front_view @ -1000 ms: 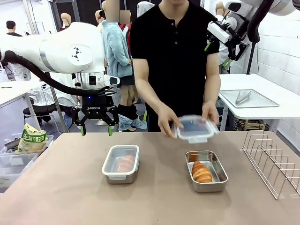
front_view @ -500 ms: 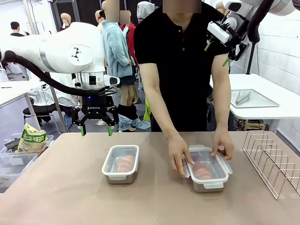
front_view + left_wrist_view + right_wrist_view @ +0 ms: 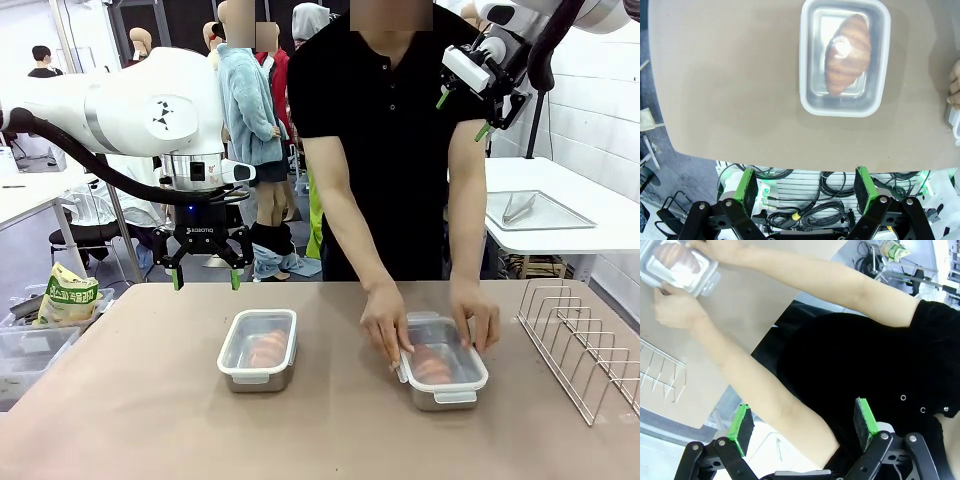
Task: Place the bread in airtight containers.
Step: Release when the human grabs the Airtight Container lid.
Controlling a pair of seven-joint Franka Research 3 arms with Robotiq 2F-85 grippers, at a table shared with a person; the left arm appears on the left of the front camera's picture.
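Steel pans w/ clear snap lids (image 3: 258,349) (image 3: 443,362): rigid, slick; grip by rim. Glossy croissant rolls (image 3: 847,52) inside: soft, crushable. Left pincer (image 3: 205,276), right pincer (image 3: 462,113): wide, empty.

Two glossy white arms (image 3: 140,110) with rounded joint housings were seen, the left one trailed by a thick black cable (image 3: 90,165). Black grippers (image 3: 205,270) marked ROBOTIQ carried green pads (image 3: 746,185). A black short-sleeved buttoned shirt (image 3: 385,130) was worn by the person.

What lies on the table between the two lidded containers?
Front view: between the left container and the right container, the person's hand rests at the right container's edge; otherwise the table is bare.
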